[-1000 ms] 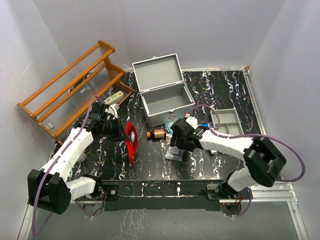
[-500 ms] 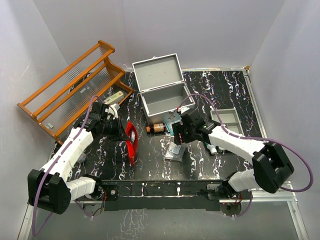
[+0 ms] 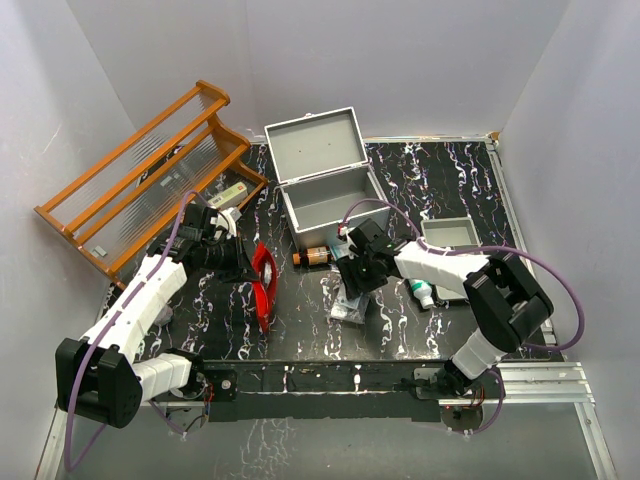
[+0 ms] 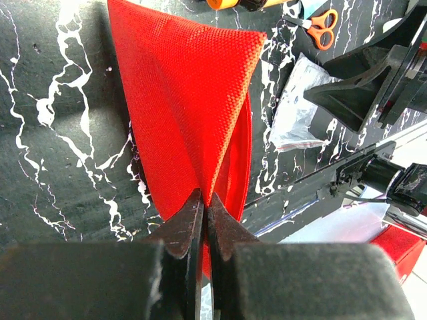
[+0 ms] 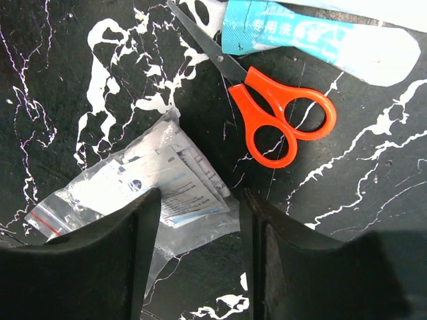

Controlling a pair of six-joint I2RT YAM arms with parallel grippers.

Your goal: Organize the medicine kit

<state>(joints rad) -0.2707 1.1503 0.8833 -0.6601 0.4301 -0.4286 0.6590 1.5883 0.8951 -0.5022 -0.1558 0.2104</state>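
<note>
- Right gripper (image 5: 197,210) has its jaws apart, one on each side of the near end of the plastic bag (image 5: 143,187). Nothing is pinched yet.
- Over the last second that arm swings up toward the kit and drops back low over the bag, and the jaws narrow a little. Looks to me like it's lining up a grab on the bag.
- Left gripper (image 4: 205,208) hasn't budged. It's clamped on the edge of the red pouch (image 4: 187,100), holding it up on end.
- The kit (image 3: 338,222) sits at the back middle of the table, lid up. The inside looks bare, so I'd say the sorting has barely started.
- The amber bottle (image 3: 314,257) ends up a touch nearer the kit's front wall than a second ago.
- The white bottle (image 3: 425,293) shows beside the tray (image 3: 447,222) now that the arm has shifted off that spot.
- It's crowded around the bag: scissors (image 5: 287,120) just beside it, blue sachet (image 5: 300,30) right behind those.
- The bag lies near the table's front edge, so there's little room that way.
- Open table is between the pouch and the bag, and going straight up looks free.
- The rack (image 3: 150,175) is well off to the left.
</note>
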